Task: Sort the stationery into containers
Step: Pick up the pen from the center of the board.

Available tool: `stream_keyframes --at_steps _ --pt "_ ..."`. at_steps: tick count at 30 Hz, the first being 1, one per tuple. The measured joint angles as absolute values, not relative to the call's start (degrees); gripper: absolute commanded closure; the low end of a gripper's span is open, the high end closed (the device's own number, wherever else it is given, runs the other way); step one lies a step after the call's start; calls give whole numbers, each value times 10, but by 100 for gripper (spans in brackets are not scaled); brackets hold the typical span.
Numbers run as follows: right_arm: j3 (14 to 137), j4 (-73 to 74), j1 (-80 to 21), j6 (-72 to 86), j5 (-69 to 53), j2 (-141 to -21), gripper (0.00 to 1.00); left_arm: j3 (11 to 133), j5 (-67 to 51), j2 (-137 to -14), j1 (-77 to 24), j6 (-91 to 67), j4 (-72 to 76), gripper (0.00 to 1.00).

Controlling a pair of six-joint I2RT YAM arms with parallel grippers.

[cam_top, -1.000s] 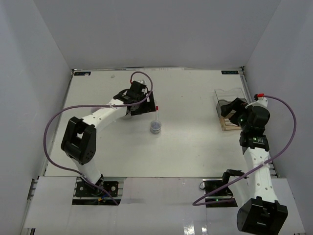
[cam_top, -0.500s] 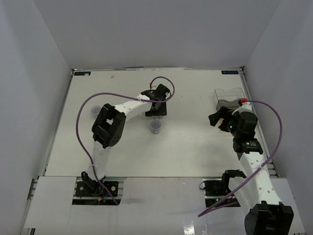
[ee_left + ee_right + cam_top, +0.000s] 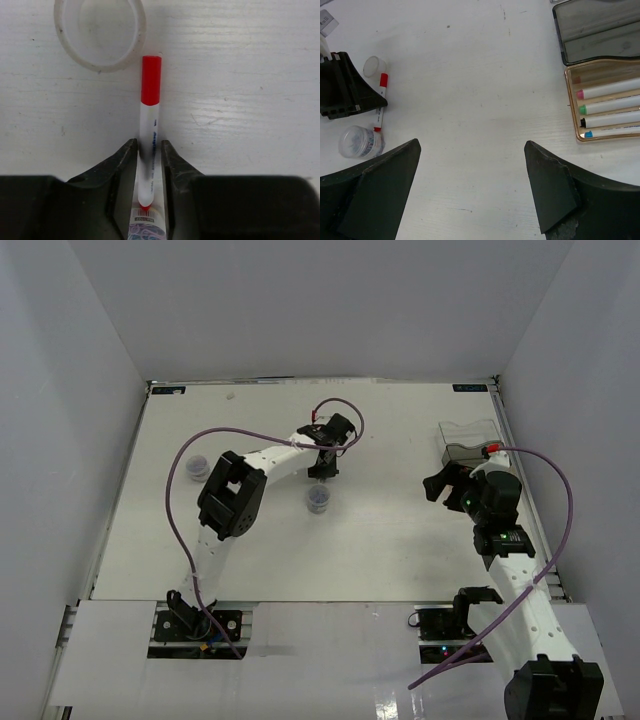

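Note:
A white marker with a red cap (image 3: pixel 150 100) lies flat on the table, and my left gripper (image 3: pixel 149 145) is shut on its barrel, a finger pressed to each side. Just past the cap sits a small clear ring (image 3: pixel 100 30). Below the marker's tail stands a round clear tub (image 3: pixel 318 500); a second tub (image 3: pixel 196 466) is at the far left. My right gripper (image 3: pixel 472 147) hangs open over bare table, left of the organiser. Its tan tray (image 3: pixel 571 100) holds markers with pink, green, black and blue caps (image 3: pixel 610 105); the grey compartments (image 3: pixel 600 30) lie beyond.
White walls close in the table on three sides. The left arm's purple cable (image 3: pixel 250 435) arcs over the table's left half. The organiser (image 3: pixel 470 440) stands near the right edge, close to my right arm.
My left arm has swung right to the red-capped marker and its jaws have closed around it. My right arm has drawn back from the organiser toward the left, still open.

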State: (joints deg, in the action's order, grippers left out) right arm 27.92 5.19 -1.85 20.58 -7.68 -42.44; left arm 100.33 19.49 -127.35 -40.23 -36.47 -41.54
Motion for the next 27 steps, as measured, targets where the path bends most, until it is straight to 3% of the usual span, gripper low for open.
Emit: stream_keyframes --at_steps 2,6,18,27 --pt "279 52 -19 206 -76 -423 9 1012 197 -1280 -406 -364 -416 79" --pt "279 51 -20 206 -77 -422 9 1019 203 -1285 -412 -357 -415 92" --pt "279 41 -24 214 -136 -419 5 1019 148 -1269 -441 -244 -348 93" --pt "319 15 -29 241 -225 -463 3 969 22 -1096 -490 -116 -261 93"
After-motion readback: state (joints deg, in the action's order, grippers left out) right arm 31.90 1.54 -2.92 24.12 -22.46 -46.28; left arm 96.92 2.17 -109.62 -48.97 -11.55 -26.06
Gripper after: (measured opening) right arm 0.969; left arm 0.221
